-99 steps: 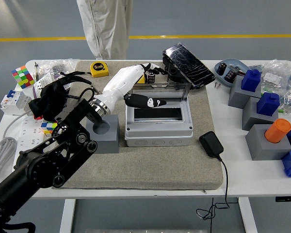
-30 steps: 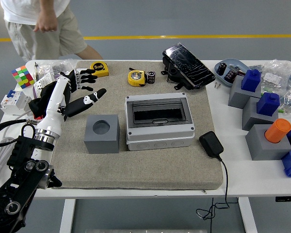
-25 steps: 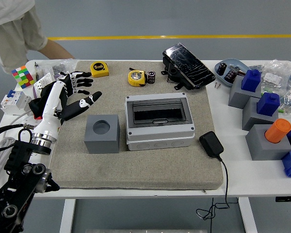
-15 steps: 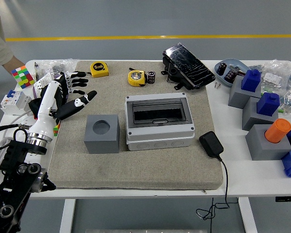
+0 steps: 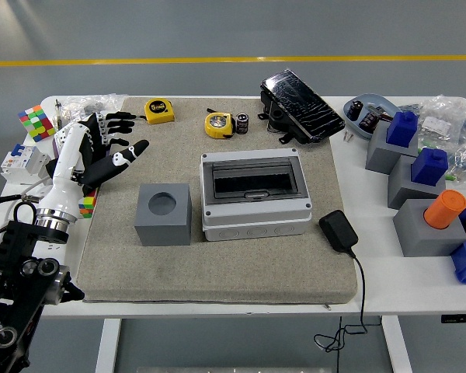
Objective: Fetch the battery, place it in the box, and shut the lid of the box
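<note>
Head view: left hand (image 5: 109, 151) hangs spread and empty, well left of the box (image 5: 253, 194). Its lid (image 5: 252, 179) lies shut. Recommended: verify full latching.

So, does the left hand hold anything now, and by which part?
Nothing is held. The left hand hangs with fingers spread over the mat's left edge.

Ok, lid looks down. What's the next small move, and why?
Probably draw the left hand back to rest: its fingers are open and empty, and the box lid lies shut. One battery sits outside by the tape measure.
</note>
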